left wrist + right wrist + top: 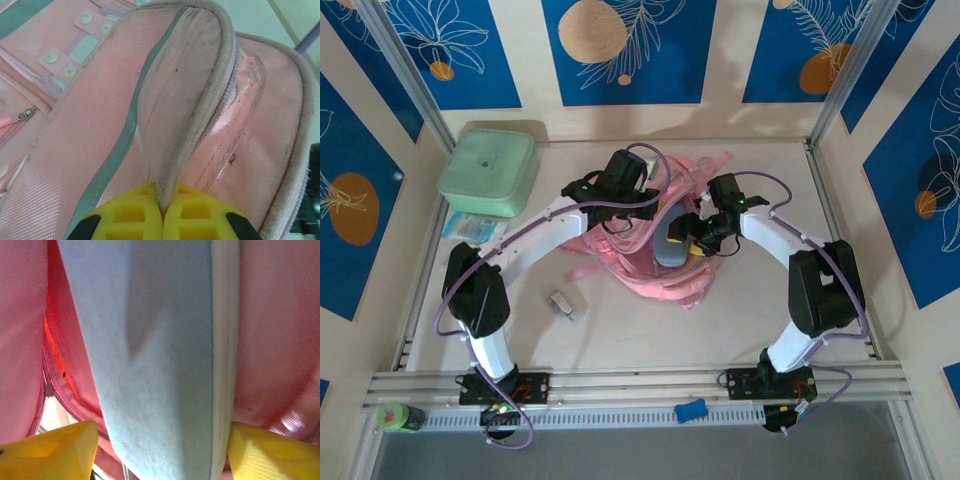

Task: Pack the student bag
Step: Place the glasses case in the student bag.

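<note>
Overhead first: the student bag (650, 262) lies crumpled at the middle of the bench (650, 335), its straps trailing toward the far edge. The left arm (555, 215) bends in over the bag from the left side. The right gripper (694, 243) meets the bag from the right, and a pale blue item (670, 247) sits against the bag just beside its yellow fingers. A mint-green box (490, 170) stands in the far left corner, with a blue packet (475, 227) just in front of it along the left edge. A small grey object (564, 304) lies apart from the bag, toward the near left. A blue piece (690, 410) rests on the near rail.

Left wrist view: the left gripper (162, 204) has its yellow fingers (127, 215) pressed together on a raised, padded pink rim of the bag, which stands upright between them. Grey-blue trim runs along the mesh-like lining, and a zip pull (25, 115) shows at the left.

Right wrist view: the right gripper's fingers (50, 452) are spread fairly wide, one on each side of the pale blue item, closing but not yet gripping it. Pink bag fabric surrounds it on both sides. The picture is too close and too blurred to identify the item.
</note>
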Available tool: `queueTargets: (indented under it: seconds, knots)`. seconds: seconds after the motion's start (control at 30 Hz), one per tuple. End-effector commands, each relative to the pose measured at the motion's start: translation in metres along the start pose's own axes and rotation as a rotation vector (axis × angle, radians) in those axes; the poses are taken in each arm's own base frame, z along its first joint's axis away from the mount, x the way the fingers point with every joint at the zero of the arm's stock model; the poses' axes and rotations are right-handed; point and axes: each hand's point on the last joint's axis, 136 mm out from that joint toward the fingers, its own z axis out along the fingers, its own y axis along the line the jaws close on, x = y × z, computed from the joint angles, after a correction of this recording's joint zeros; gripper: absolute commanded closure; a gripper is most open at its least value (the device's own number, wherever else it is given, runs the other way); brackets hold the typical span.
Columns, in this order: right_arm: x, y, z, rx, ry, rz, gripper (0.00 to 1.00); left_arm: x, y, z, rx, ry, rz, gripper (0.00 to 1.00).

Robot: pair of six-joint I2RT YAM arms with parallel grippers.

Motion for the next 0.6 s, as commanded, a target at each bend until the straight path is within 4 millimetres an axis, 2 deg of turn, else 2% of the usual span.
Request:
queueTargets:
  seconds: [0.0, 0.1, 0.2, 0.3, 0.43, 0.57]
  knots:
    - [-0.011, 0.024, 0.014, -0.079, 0.004, -0.067, 0.36, -0.042, -0.038, -0.036, 0.171, -0.16, -0.048, 1.0]
    - [-0.017, 0.028, 0.022, -0.093, -0.022, -0.053, 0.45, -0.044, -0.045, -0.038, 0.207, -0.16, -0.065, 1.0]
    - [-0.027, 0.034, 0.016, -0.16, -0.087, 0.01, 0.59, -0.046, -0.045, -0.041, 0.201, -0.164, -0.065, 1.0]
    - [-0.034, 0.044, 0.01, -0.234, -0.162, 0.092, 0.66, -0.048, -0.047, -0.042, 0.209, -0.178, -0.08, 1.0]
    - [-0.047, 0.053, 0.005, -0.261, -0.293, 0.201, 0.67, -0.053, -0.047, -0.047, 0.2, -0.2, -0.095, 1.0]
    - [-0.052, 0.055, 0.022, -0.197, -0.396, 0.276, 0.67, -0.053, -0.044, -0.046, 0.173, -0.203, -0.098, 1.0]
